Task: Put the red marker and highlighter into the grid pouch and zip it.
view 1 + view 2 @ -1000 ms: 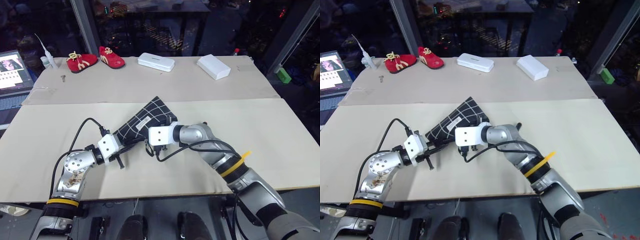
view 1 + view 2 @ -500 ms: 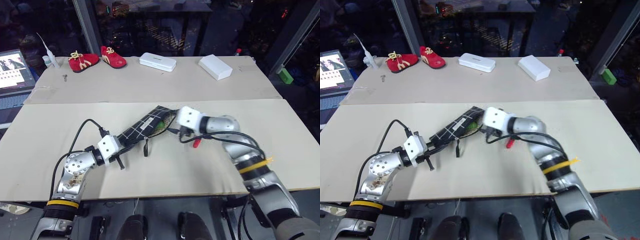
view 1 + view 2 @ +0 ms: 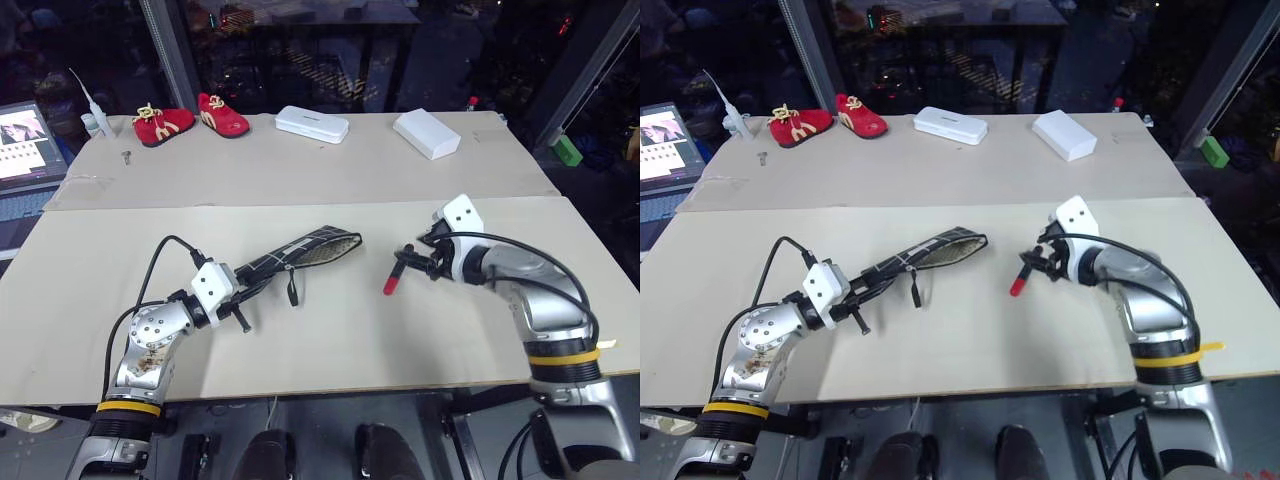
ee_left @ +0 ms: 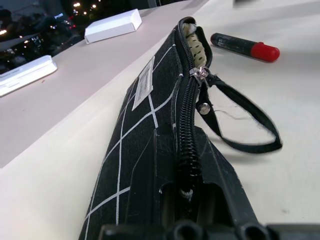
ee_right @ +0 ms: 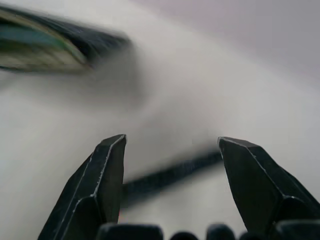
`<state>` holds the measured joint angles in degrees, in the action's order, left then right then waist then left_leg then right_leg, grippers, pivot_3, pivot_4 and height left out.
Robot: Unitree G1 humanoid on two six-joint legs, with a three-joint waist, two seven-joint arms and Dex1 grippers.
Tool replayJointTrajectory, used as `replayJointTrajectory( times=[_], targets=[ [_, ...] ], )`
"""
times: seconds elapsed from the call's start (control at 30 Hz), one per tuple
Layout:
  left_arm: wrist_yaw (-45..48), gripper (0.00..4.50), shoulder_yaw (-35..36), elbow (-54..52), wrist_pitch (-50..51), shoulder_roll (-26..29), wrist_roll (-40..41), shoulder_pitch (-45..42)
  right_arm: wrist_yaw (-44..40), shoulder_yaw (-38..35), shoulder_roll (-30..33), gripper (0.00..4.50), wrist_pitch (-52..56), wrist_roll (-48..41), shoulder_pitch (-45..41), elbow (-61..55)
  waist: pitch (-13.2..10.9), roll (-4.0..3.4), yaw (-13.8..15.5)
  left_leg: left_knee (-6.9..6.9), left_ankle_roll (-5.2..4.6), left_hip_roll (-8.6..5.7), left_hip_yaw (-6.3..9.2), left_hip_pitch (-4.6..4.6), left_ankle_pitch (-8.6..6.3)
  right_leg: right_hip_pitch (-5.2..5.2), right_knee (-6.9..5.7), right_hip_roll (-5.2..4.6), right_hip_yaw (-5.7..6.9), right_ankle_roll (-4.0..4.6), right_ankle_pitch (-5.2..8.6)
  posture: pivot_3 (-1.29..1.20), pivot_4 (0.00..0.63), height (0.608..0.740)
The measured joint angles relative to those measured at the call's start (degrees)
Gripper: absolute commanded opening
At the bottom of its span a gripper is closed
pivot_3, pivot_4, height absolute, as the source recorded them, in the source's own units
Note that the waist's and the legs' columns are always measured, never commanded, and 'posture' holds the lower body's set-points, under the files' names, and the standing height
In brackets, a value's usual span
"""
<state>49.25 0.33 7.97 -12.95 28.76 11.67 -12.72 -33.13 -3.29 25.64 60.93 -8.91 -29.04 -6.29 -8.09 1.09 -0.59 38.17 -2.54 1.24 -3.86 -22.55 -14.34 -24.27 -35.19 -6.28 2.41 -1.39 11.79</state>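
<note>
While the grid pouch (image 3: pixel 300 253) lies on its edge on the table (image 3: pixel 330 330), its near end is pinched by the left gripper (image 3: pixel 238 291), whose fingers are pressed together on the fabric. The pouch is used here as the landmark. Its zipper (image 4: pixel 189 115) is seen part-way along, so the far mouth is gaping, and something light green, taken to be the highlighter (image 4: pixel 191 36), is glimpsed inside that mouth. A black loop pull (image 3: pixel 291 289) is hung from the zipper on the pouch's near side. To the right of the pouch's open end, apart from it, the red marker (image 3: pixel 395 275) is laid on the table. Further right of the pouch, the right gripper (image 3: pixel 422 254) is held just beside the marker's black end, its fingers (image 5: pixel 95 190) spread and nothing caught between them.
</note>
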Motion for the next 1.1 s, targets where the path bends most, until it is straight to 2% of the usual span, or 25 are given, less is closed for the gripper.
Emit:
replayJointTrajectory(
  times=[0.13, 0.23, 0.57, 0.77, 1.1],
  targets=[
    [0.2, 0.00, 0.3, 0.0, 0.1, 0.0, 0.0, 0.4, 7.5, -4.1, -3.4, 3.26, 9.8, -0.3, 0.9, -5.6, 0.0, -0.03, 0.0, 0.01, -0.01, -0.10, 0.02, 0.01, 0.00, 0.04, 0.05, -0.05, 0.00, -0.01, -0.01, 0.00, 0.150, 0.740],
    [0.4, 0.00, 0.4, 0.0, 0.1, 0.0, 0.0, 0.3, 10.6, -6.1, -4.8, 3.26, 12.1, -0.4, 0.7, -6.1, 0.0, -0.04, 0.0, 0.01, -0.01, -0.13, 0.03, 0.02, 0.00, 0.04, 0.05, -0.02, 0.00, -0.02, 0.00, 0.00, 0.150, 0.740],
    [1.0, 0.00, 0.4, 1.6, -0.7, -0.5, 0.0, -0.7, 15.9, -6.3, -8.9, 3.26, 12.1, -1.4, -1.7, -2.5, 0.0, -0.03, -0.2, 0.00, -0.01, -0.23, 0.03, 0.00, 0.00, 0.02, 0.05, 0.03, 0.00, -0.03, 0.00, 0.00, 0.150, 0.740],
    [1.0, 0.00, 0.4, 1.5, -0.6, -0.7, 0.0, -0.4, 16.9, -6.4, -8.8, 3.26, 10.8, -1.5, -2.8, -0.6, 0.0, -0.04, -0.2, 0.00, -0.02, -0.22, 0.03, -0.03, 0.00, 0.01, 0.07, 0.02, 0.00, -0.03, 0.01, 0.00, 0.150, 0.740],
    [1.0, 0.00, 0.3, 1.1, 0.0, -0.8, 0.0, -0.4, 18.7, -5.9, -12.4, 3.26, 11.2, -3.9, -9.8, -0.3, 0.0, -0.04, -0.4, -0.04, -0.01, -0.18, 0.04, -0.02, 0.00, 0.00, 0.06, 0.07, 0.00, -0.03, 0.01, 0.00, 0.150, 0.740]
  ],
)
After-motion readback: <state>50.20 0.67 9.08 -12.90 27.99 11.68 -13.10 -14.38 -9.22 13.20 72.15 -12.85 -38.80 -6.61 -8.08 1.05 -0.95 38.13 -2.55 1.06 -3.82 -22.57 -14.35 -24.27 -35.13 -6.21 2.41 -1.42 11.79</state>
